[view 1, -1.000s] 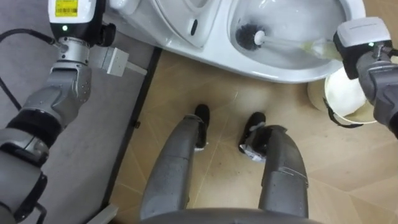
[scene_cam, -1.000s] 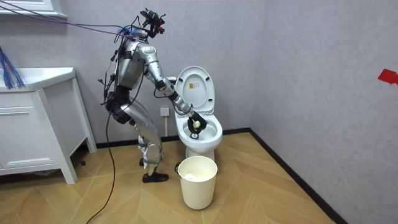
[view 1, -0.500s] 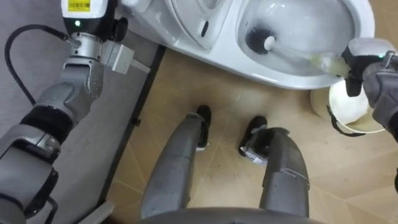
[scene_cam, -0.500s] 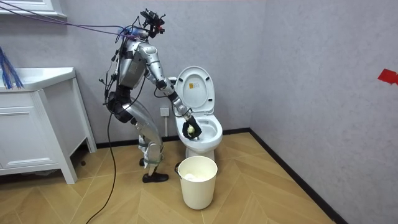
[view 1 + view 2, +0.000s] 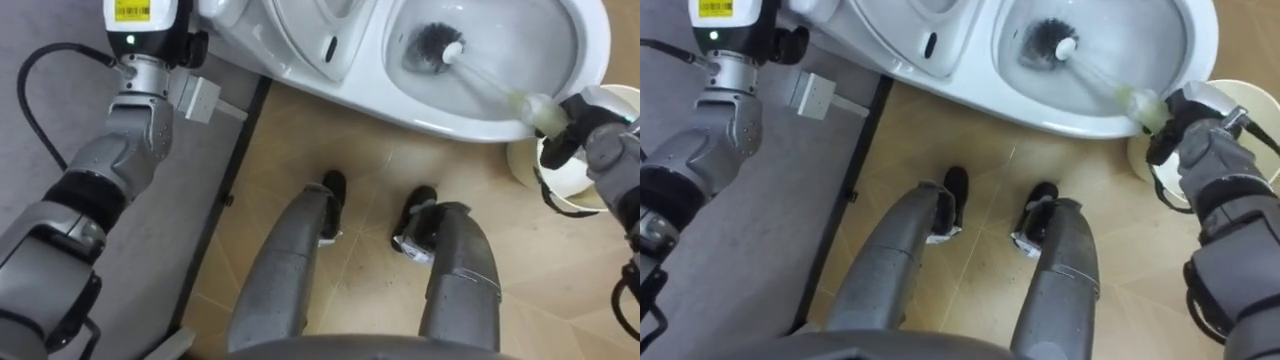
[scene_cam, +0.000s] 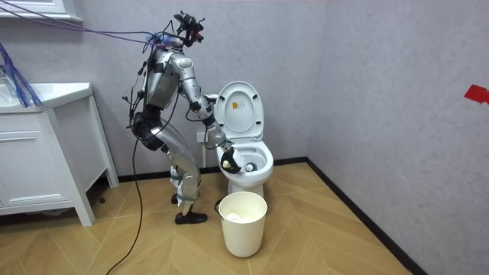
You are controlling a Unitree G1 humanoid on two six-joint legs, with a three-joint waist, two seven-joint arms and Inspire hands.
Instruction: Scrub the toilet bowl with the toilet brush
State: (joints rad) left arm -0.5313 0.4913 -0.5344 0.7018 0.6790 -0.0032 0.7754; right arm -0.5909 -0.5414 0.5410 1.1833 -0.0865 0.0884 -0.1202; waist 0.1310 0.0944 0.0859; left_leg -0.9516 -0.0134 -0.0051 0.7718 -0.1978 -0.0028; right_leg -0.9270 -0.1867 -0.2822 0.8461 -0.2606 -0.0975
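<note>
Brush (image 5: 434,45) in toilet bowl (image 5: 440,118), wood floor (image 5: 368,190)

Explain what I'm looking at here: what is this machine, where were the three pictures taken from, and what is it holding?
This is a humanoid robot on two legs, with two arms ending in humanlike hands. The room view comes from a camera standing off in the bathroom: it shows the whole robot leaning over a toilet, a white bin on the wooden floor nearby. The other two pictures come from the two eyes of a camera on its head, looking down past its own legs. There its right hand is curled round the handle of a toilet brush, whose dark bristle head is inside the bowl. Its left hand shows at the top left edge.
</note>
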